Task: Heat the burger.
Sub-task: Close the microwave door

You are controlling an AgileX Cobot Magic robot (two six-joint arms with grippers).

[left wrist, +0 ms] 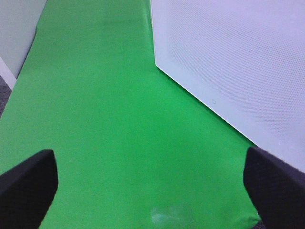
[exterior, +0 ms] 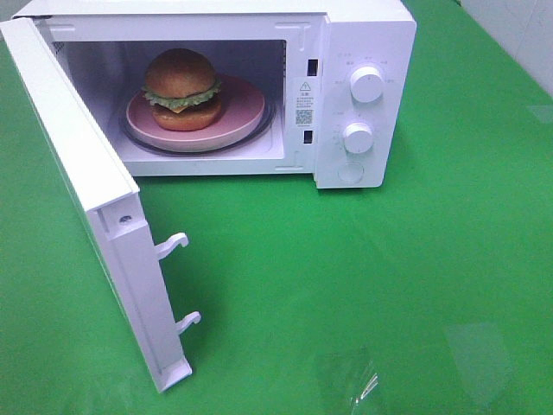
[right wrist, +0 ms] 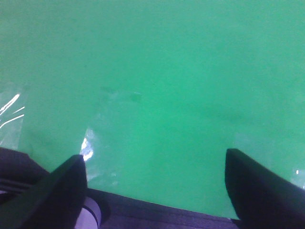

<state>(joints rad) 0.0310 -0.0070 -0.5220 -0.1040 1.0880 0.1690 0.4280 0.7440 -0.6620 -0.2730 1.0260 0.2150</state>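
Note:
The burger (exterior: 181,89), with a golden-brown bun, green lettuce and yellow cheese, sits on a pink plate (exterior: 246,108) inside the white microwave (exterior: 363,35). The microwave door (exterior: 86,181) stands wide open toward the front left. Neither arm shows in the exterior high view. My left gripper (left wrist: 152,183) is open and empty over the green cloth, with the door's outer face (left wrist: 228,62) beside it. My right gripper (right wrist: 157,179) is open and empty over bare green cloth.
The microwave has two round knobs (exterior: 366,84) on its right panel and a glass turntable (exterior: 270,121) under the plate. The door's two latch hooks (exterior: 173,244) stick out from its edge. Green cloth (exterior: 389,285) covers the table.

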